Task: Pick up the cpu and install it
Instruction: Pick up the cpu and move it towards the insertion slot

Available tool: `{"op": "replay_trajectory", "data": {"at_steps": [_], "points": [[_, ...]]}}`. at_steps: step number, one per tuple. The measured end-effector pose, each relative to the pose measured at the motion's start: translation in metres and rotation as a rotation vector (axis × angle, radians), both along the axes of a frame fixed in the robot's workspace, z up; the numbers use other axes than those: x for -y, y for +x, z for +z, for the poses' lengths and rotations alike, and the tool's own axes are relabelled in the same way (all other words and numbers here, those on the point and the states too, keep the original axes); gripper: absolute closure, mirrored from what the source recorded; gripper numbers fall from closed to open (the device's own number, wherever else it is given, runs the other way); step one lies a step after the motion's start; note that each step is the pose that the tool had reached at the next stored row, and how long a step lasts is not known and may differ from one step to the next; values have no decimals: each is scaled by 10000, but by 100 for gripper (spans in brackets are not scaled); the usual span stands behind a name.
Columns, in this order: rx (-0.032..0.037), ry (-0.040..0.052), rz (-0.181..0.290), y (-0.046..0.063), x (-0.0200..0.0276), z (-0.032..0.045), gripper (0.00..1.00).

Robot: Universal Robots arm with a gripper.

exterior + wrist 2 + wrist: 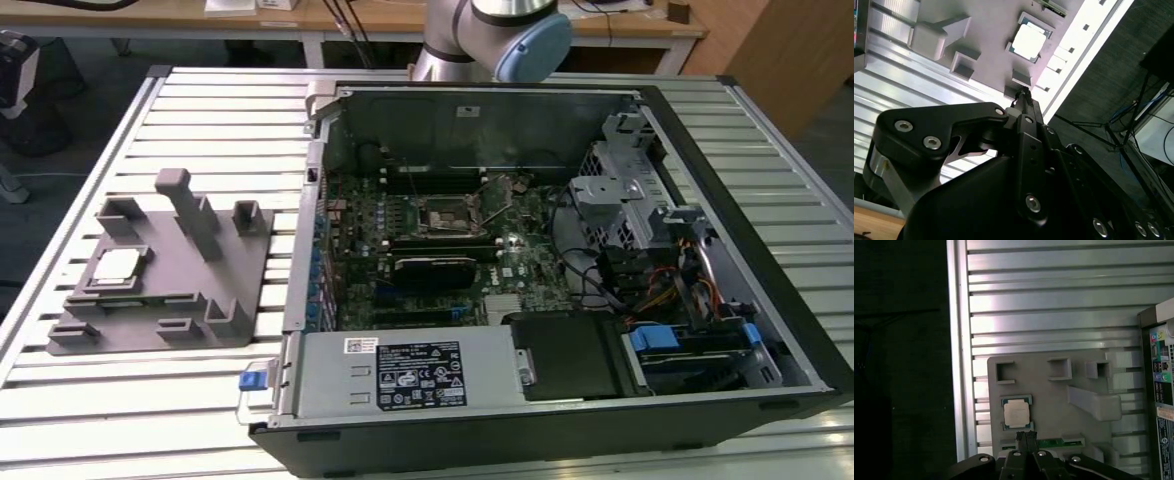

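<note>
The tool (1025,436), closed and empty, hangs over the grey fixture plate (1054,395) on the tabletop (1054,290). The cpu (1016,414) lies flat just beyond its tips. A clean pickup likely demands centred, square alignment.

Lab, slatted table (200,100), open computer case (534,440)

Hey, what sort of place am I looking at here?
Probably a robotics lab or test workshop: a robot arm works at a slatted metal table, which carries an open computer case and a grey fixture plate with the cpu on it.
</note>
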State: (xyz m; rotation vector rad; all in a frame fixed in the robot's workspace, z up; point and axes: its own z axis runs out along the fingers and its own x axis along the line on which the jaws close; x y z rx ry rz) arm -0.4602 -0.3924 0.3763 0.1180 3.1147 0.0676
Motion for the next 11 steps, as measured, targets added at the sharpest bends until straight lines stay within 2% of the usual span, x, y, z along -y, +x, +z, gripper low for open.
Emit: {"op": "replay_trajectory", "data": {"at_steps": [11], "points": [[0, 0, -1, -2, 0, -25, 89]]}}
